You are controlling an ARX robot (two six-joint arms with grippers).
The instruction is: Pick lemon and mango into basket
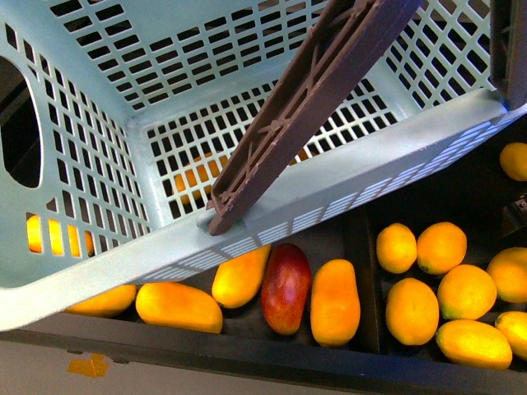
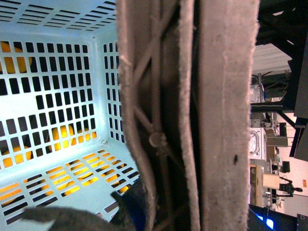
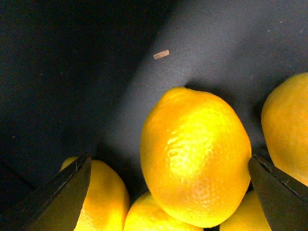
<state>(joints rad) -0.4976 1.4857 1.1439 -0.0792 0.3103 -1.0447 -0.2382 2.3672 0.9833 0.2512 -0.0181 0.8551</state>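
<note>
Lemon [image 3: 195,156] sits squarely between the spread jaws of the right gripper [image 3: 171,195], with one dark fingertip [image 3: 62,192] on each side and neither clearly touching the skin. It looks firm, light and plump. The dimpled rind should give the pads some bite, but the rounded ends could let it squirt out of an off-centre pinch. The best hold is probably across its widest belly, closed gently so it does not bruise. Crowding is the snag: other lemons [image 3: 103,197] lie just outside each finger and nearer the wrist, touching or almost touching the chosen one, so a finger could ride onto a neighbour. Past the jaws is bare dark bin floor [image 3: 216,48] with a small tan scrap [image 3: 161,54]. Farther off, the front view shows the basket [image 1: 329,197] tilted above the bins with no fruit showing inside, its brown handle [image 1: 313,107] slanting across the mouth. That handle fills the left wrist view, and I cannot tell whether the left gripper is closed on it. Below the rim lies a mango [image 1: 335,302] among others like it, with a dark red mango [image 1: 286,288] just beside it.
</note>
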